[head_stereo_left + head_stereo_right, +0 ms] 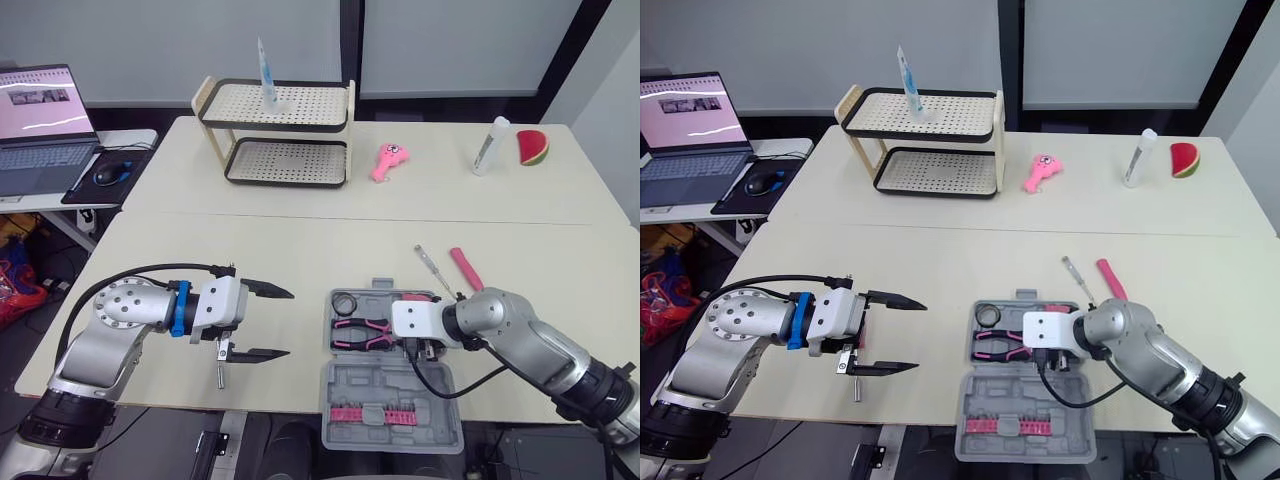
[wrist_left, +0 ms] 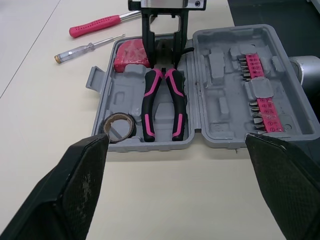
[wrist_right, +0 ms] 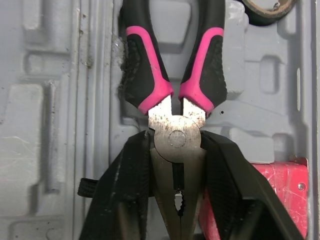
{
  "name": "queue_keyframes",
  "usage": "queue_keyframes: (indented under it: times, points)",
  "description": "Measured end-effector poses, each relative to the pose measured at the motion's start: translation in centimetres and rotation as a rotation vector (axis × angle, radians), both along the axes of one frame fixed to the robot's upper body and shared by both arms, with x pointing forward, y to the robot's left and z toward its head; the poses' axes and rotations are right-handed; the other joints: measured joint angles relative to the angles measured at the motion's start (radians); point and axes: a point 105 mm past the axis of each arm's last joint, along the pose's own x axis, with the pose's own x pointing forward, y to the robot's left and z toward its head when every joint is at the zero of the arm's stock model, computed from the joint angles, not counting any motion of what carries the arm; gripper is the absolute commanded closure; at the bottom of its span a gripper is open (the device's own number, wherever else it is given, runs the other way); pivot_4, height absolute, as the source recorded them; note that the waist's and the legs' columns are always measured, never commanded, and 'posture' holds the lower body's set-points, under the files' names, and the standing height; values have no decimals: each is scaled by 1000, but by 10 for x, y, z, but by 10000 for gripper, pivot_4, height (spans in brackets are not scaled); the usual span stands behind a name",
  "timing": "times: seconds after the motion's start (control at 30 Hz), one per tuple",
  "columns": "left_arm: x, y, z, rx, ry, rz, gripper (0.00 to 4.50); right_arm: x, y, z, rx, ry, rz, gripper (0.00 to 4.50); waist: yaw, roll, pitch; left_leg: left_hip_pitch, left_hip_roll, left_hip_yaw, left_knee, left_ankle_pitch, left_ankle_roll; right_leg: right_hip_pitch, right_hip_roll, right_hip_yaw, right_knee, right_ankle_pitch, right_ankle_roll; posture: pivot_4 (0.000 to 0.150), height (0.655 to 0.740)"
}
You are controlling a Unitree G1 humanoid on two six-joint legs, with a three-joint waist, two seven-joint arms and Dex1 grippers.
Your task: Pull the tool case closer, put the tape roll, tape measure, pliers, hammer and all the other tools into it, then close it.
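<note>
The right hand (image 2: 162, 55) grips the pliers (image 3: 176, 135) by the head, with its fingers closed on either side of the pivot. The handles already lie in the middle recess of the open tool case (image 1: 350, 385) on the bench (image 1: 250, 240). To finish well, press the head flat into its slot, open the fingers only slightly and lift straight off, sparing the tape measure (image 2: 131, 54) just beside them. The left hand (image 1: 288, 322) hangs open, left of the case. The tape roll (image 2: 131, 122) sits in the case's corner. A pink-handled hammer (image 2: 95, 26) lies beyond the case. No writing is legible.
</note>
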Motion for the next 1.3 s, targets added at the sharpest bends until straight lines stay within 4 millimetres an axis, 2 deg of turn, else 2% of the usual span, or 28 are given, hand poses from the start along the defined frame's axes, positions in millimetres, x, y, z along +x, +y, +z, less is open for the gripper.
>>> queue_keyframes:
  times: [0.13, 0.27, 0.4, 0.47, 0.67, 0.97, 1.3]
  points:
    - [2, -1, -2, 3, 5, 3, 0, 3, -3, 5, 35, 9, -34, 15320, 0, 0, 0, 0, 0, 0, 0, 0, 0, 0, 0, 0, 0, 0, 0, 1500, 7400]
    - [4, -5, -2, -5, -4, -16, 0, 8, -3, 26, 134, 16, -75, 15320, 0, 0, 0, 0, 0, 0, 0, 0, 0, 0, 0, 0, 0, 0, 0, 1500, 7400]
    - [6, -9, 0, -15, -16, -29, 0, 4, 4, 51, 234, -7, -25, 15320, 0, 0, 0, 0, 0, 0, 0, 0, 0, 0, 0, 0, 0, 0, 0, 1500, 7400]
    - [7, -12, 1, -19, -23, -39, 0, 2, 7, 52, 286, -36, -15, 19609, 1, -1, -1, 0, 0, -1, 0, 0, 0, 0, 0, -1, 0, 0, 0, 1500, 7400]
    - [7, -16, 1, -27, -21, -49, 0, -1, 24, 32, 425, -91, -54, 29990, -2, -1, -1, 0, 0, 1, 0, 0, 0, -1, 0, 0, 2, 0, 0, 1500, 7400]
    - [6, -16, 0, -8, -49, -61, 0, -3, 19, -1, 417, -103, -90, 44188, -2, -1, -1, 1, 0, 1, 1, 0, 0, -1, 0, 0, 3, 0, 0, 1500, 7400]
    - [7, -16, 0, -7, -55, -62, 0, 4, 16, -13, 424, -111, -113, 44903, -2, -1, -1, 1, 0, 1, 1, 0, 0, -1, 0, 0, 4, 0, 0, 1500, 7400]
